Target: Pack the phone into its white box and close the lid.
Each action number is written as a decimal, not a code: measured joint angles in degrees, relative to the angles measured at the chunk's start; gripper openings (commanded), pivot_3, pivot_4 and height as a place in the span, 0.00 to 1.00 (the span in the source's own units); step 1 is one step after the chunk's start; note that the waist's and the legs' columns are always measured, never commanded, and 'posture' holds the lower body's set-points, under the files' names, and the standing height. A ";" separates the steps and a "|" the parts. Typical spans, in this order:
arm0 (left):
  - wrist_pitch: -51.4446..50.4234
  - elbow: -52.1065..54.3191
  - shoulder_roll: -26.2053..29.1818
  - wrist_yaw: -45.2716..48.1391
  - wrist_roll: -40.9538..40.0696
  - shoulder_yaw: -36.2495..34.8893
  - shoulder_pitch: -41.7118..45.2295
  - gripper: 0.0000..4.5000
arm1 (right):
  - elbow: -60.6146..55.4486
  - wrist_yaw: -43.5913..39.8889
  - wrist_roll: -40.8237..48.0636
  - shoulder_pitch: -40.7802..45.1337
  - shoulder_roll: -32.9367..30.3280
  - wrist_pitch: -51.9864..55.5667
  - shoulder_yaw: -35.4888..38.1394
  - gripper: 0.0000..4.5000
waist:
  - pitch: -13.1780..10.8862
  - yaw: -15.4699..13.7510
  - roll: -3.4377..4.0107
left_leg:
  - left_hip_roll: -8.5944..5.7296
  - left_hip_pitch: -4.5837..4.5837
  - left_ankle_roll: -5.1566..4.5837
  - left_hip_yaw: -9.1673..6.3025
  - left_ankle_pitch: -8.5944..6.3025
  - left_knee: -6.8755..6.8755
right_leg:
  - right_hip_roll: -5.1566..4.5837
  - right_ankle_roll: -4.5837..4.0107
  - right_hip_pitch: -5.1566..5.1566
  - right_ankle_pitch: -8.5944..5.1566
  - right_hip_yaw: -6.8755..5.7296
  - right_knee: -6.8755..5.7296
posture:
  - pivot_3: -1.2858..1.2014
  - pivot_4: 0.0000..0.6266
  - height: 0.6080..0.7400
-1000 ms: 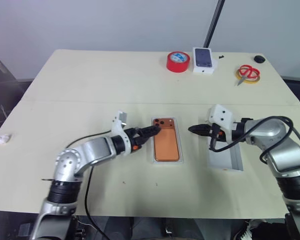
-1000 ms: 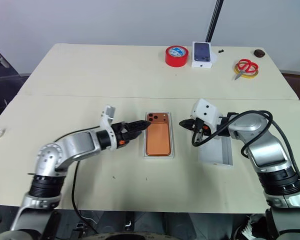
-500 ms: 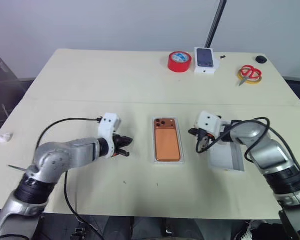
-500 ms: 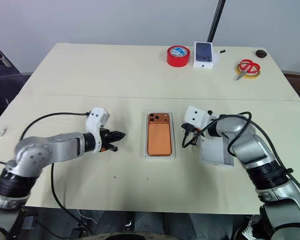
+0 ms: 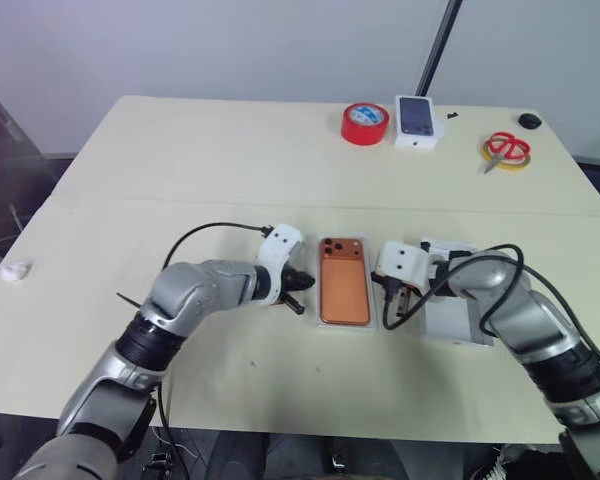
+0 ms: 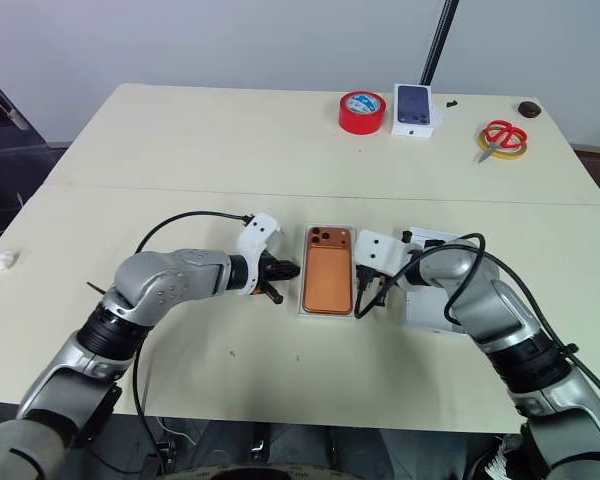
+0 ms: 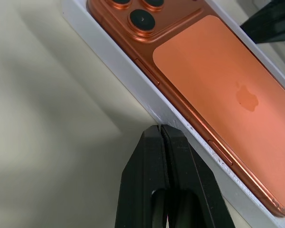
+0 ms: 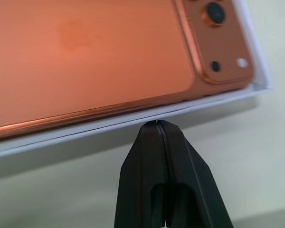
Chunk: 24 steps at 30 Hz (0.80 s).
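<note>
The orange-copper phone (image 5: 343,282) lies back up inside the shallow white box (image 7: 133,80) in the middle of the table, its camera block at the far end. My left gripper (image 7: 159,127) is shut and empty, and its tip is at the outer wall of the box's left long side. The right gripper (image 8: 156,124) is also shut and empty, with its tip against the rim of the box's right long side. The lid (image 5: 458,320) lies inside up on the table just right of the box, partly covered by my right arm.
Along the far edge stand a red tape roll (image 5: 365,122), a small white box with a dark phone picture (image 5: 418,121), red scissors (image 5: 506,150) and a small black item (image 5: 529,120). A white scrap (image 5: 15,271) lies at the left edge.
My left gripper has shut, drawn back from the phone's camera end, then come in low against the box's left side. The right gripper has moved left and down to the box's right side.
</note>
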State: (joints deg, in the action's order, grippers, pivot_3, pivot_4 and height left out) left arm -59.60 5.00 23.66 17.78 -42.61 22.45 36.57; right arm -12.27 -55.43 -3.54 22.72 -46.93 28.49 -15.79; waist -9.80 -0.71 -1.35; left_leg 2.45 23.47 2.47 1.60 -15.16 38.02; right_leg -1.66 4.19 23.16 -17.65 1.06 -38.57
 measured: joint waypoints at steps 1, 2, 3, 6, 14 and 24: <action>-0.10 -0.38 -0.86 0.89 0.82 0.42 0.29 0.02 | -0.59 -0.33 0.14 -0.86 -0.90 0.10 0.68 0.00 | 0.00 -0.13 0.00 | 0.00 0.02 -0.01 -0.01 0.00 0.00 | 0.00 0.00 -0.01 0.00 -0.01 0.02 | 0.52 0.24 0.94; -0.19 -0.64 -1.88 1.81 1.53 0.77 0.45 0.02 | -1.40 -0.79 0.34 -1.75 -2.05 0.43 1.31 0.00 | 0.00 -0.15 0.00 | -0.01 0.03 -0.01 -0.01 -0.01 0.00 | -0.01 0.00 -0.01 0.00 -0.01 0.03 | 0.52 0.24 0.94; -0.30 -1.13 -2.86 2.59 2.21 1.25 0.90 0.02 | -2.03 -1.08 0.46 -2.75 -3.04 0.71 2.06 0.00 | 0.00 -0.18 0.00 | -0.01 0.04 -0.02 -0.02 -0.01 0.01 | -0.02 0.01 -0.03 0.00 -0.01 0.05 | 0.52 0.24 0.94; -1.26 -3.01 -6.68 5.78 4.53 3.25 2.59 0.02 | -3.98 -1.64 0.84 -6.72 -6.33 1.76 5.43 0.00 | 0.00 -0.05 0.00 | -0.03 0.04 -0.04 -0.01 -0.02 0.03 | -0.02 0.01 -0.03 0.00 -0.01 0.06 | 0.52 0.24 0.94; -0.05 -10.07 -14.20 11.87 10.24 5.52 5.49 0.02 | -7.29 -1.55 2.02 -15.29 -10.59 3.79 12.65 0.00 | 0.02 0.12 0.04 | -0.01 0.00 -0.05 -0.04 -0.03 0.03 | 0.09 0.01 -0.04 0.00 -0.01 0.03 | 0.52 0.24 0.94; 0.23 -13.56 -17.01 14.79 13.91 3.18 6.33 0.02 | -7.68 -1.58 2.84 -17.84 -11.29 3.28 15.42 0.00 | 0.03 0.11 0.05 | 0.00 0.00 -0.05 -0.04 -0.03 0.04 | 0.09 0.01 -0.04 0.00 0.00 0.01 | 0.52 0.24 0.94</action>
State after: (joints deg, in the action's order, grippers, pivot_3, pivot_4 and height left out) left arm -59.36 -8.57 6.65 32.57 -28.70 25.63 42.90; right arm -19.95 -57.01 -0.71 4.87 -58.21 31.77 -0.37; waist -9.77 -0.60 -1.30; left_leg 2.44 23.47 2.42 1.56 -15.18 38.05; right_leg -1.57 4.20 23.12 -17.65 1.06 -38.56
